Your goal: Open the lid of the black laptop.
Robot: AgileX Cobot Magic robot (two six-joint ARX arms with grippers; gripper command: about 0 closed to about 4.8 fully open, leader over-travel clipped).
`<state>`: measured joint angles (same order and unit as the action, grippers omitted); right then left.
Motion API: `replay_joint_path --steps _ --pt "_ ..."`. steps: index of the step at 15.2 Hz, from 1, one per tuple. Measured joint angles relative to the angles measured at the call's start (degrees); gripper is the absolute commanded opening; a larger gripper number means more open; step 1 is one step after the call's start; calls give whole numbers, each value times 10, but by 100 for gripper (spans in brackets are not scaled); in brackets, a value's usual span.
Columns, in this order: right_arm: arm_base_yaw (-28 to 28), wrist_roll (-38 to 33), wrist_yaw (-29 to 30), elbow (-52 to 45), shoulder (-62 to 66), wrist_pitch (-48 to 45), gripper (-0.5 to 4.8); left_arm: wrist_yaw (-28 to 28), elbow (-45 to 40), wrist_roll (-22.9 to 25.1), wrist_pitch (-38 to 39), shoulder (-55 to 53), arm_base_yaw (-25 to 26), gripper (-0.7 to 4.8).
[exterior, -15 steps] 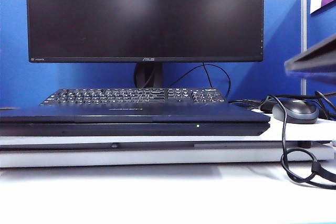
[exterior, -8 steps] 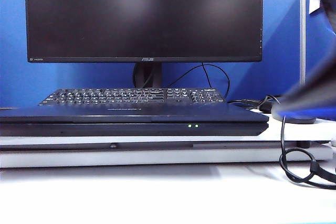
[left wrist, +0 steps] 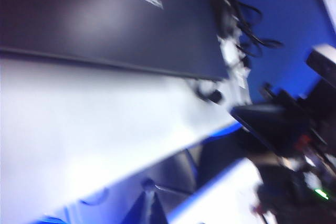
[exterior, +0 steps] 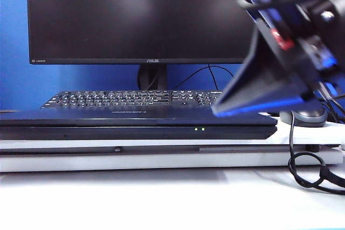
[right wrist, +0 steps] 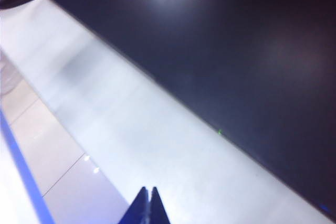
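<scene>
Hovering nearest the camera, the right claw [right wrist: 148,199], fingertips pressed together and empty, is hanging above the white surface [exterior: 161,197]. Beyond lies the black laptop [exterior: 135,123], lid [right wrist: 236,51] down, long axis sideways; left claw [left wrist: 147,203] clenched, farther.

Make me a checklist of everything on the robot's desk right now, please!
Surface: white table, bare in front of the laptop.
Job's things: black laptop lies flat; lid fully closed; two green lights lit on the front edge.
Clutter: black keyboard behind the laptop, mouse to its right.
Grippers: right gripper shut, in the air before the laptop's front edge; left gripper shut, off the table's edge, touching nothing.
Cables: black cable looped at the right.
Surroundings: dark ASUS monitor, blue partition wall.
</scene>
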<state>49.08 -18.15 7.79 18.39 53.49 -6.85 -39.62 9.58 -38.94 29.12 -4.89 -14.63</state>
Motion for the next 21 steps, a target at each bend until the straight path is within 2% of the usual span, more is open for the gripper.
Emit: replay_joint_path --steps 2,4,7,9,10,13,15,17,21 --pt "2 0 -10 2 2 -1 -2 16 40 -24 5 -16 -50 -2" --pt "2 0 -28 2 2 -1 -2 86 102 -23 43 -49 -100 -2" --pt "2 -4 -31 2 2 -1 -2 196 191 23 110 -149 -190 -2" --pt "2 -5 -31 2 2 -1 -2 263 205 48 147 -223 -241 -2" --pt "2 -5 -31 2 2 3 -2 310 204 51 145 -282 -284 -2" --pt "2 -2 -37 2 2 19 -2 434 204 60 78 -348 -349 -3" --pt "2 3 -45 2 2 22 -1 486 204 64 29 -376 -353 -3" --pt "1 11 -66 2 3 30 -1 531 204 81 15 -419 -352 -3" --pt "-29 26 -63 2 3 29 -1 585 202 98 -43 -485 -352 -4"
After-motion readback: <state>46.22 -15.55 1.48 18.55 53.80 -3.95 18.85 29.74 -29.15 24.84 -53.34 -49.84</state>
